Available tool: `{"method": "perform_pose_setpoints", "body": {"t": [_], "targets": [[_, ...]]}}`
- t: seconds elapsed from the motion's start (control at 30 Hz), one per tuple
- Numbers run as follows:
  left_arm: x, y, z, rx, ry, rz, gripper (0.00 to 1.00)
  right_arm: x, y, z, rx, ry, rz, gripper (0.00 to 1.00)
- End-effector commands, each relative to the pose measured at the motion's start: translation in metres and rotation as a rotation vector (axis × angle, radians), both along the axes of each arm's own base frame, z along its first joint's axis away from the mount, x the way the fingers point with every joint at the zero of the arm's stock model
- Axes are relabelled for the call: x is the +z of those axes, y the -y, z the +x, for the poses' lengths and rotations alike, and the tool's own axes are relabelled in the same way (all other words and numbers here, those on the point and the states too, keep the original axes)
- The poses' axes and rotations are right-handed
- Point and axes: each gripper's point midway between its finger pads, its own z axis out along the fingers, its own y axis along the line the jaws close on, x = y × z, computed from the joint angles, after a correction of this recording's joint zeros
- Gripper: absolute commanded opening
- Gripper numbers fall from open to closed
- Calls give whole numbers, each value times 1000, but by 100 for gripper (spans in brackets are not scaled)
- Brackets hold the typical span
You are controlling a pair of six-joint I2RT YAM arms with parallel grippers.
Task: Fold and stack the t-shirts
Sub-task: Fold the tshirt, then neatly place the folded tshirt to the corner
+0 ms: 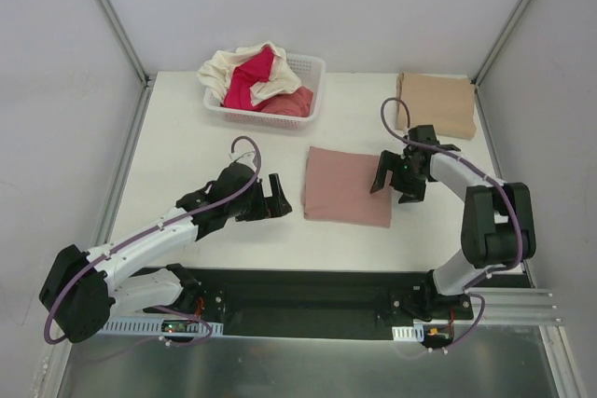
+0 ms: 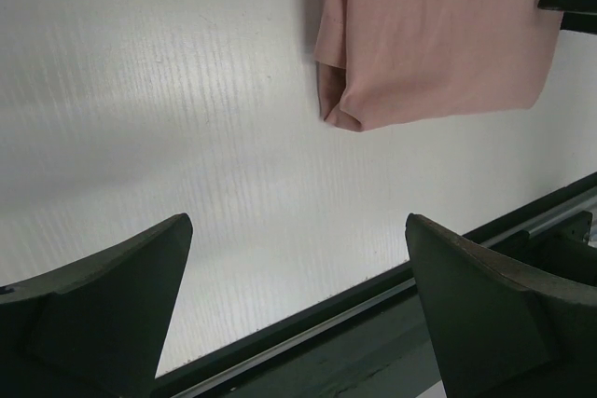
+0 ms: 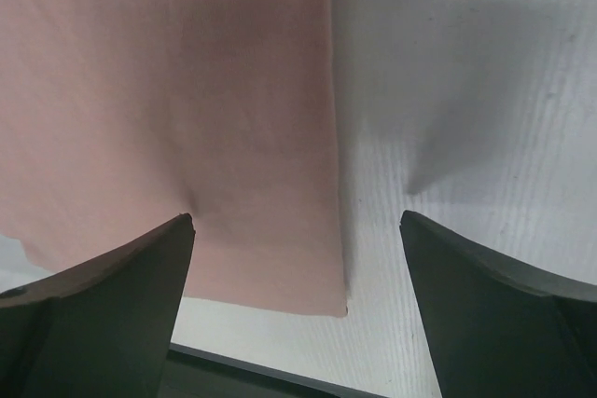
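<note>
The folded dusty-pink cotton t-shirt (image 1: 348, 185) lies flat at the middle of the white worktop (image 1: 187, 128), with bare surface around its edges. The left tool (image 1: 278, 198), spread and empty, sits just off its left edge. The right tool (image 1: 395, 185), also spread, straddles its right edge. A folded tan t-shirt (image 1: 436, 104) lies in the far right corner.
</note>
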Motion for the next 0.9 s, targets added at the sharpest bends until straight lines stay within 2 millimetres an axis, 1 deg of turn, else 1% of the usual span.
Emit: {"method": "perform_pose_setpoints", "body": {"t": [0.0,0.2,0.3,0.37,0.4,0.6,0.67,0.7,0.73,0.77,0.83,0.87], "targets": [[4,0,5,22,9,-16,99,-5,3,8,11,-24,-115,95],[-4,-6,3,52,-2,-6,99,-22,8,3,0,-99,-211,82],[-6,-8,3,54,-6,-1,99,-31,2,-1,28,-129,-230,73],[-6,-9,3,55,-6,-1,99,-32,-2,-1,44,-136,-254,70],[-6,-9,4,57,-6,-2,100,-31,-7,-1,59,-135,-255,67],[-7,-11,4,65,-9,-1,99,-31,-25,7,118,-141,-264,54],[-8,-12,5,69,-10,1,99,-32,-29,13,140,-135,-258,50],[-7,-13,6,76,-4,0,99,-28,-33,20,162,-116,-249,48],[-6,-14,5,79,-2,-4,99,-31,-35,23,177,-118,-250,45],[-6,-15,6,82,2,-1,99,-27,-40,31,188,-99,-236,38],[-2,-21,10,98,32,9,99,-29,-41,38,218,-93,-243,27],[0,-22,10,98,39,10,99,-28,-41,43,225,-84,-245,17]]}}
